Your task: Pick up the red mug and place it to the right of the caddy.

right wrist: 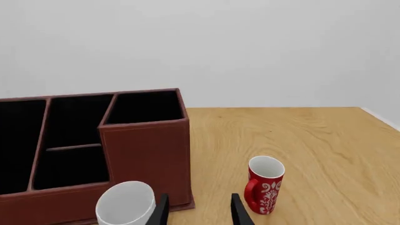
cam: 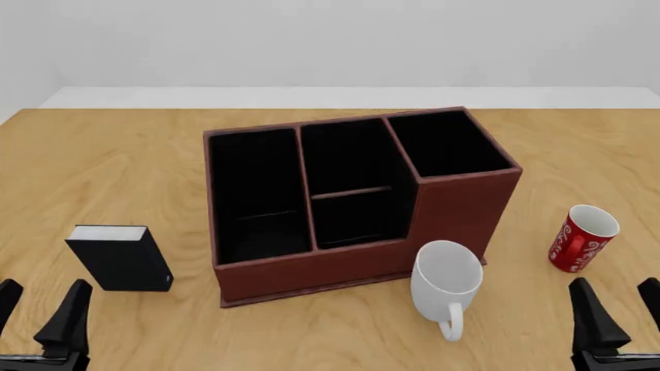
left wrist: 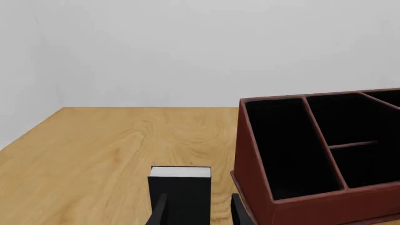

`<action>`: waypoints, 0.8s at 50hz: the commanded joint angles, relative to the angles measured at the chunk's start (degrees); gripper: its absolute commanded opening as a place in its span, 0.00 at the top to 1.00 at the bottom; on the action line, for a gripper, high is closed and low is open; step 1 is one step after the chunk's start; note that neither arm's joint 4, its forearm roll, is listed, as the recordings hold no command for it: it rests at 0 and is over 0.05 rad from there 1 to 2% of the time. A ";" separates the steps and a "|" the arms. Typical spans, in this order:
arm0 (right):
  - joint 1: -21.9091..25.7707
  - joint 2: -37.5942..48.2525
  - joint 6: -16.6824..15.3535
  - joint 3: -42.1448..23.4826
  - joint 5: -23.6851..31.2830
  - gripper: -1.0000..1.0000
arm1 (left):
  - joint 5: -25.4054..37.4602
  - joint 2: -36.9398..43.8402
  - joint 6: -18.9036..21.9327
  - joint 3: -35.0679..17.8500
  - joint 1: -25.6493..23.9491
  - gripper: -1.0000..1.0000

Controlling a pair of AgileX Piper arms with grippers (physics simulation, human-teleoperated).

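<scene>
The red mug (cam: pixel 583 238) with its white swirl pattern stands upright on the table, apart from the caddy's right side. It shows in the right wrist view (right wrist: pixel 265 185) with its handle towards the caddy. The reddish-brown caddy (cam: pixel 454 209) with black-lined compartments fills the table's middle (right wrist: pixel 147 150) (left wrist: pixel 256 187). My right gripper (cam: pixel 624 313) (right wrist: pixel 200 211) is open and empty at the near edge, just in front of the red mug. At the near left edge my left gripper (cam: pixel 36 309) (left wrist: pixel 200 213) is open and empty too.
A larger white mug (cam: pixel 446 282) (right wrist: pixel 125 204) stands at the caddy's front right corner, handle towards me. A small black book-like box (cam: pixel 120 257) (left wrist: pixel 180 187) stands upright left of the caddy, straight ahead of the left gripper.
</scene>
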 commanded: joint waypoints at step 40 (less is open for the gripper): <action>-21.95 41.67 8.11 -32.77 14.62 0.00 | -0.07 0.26 0.00 -0.15 0.00 0.00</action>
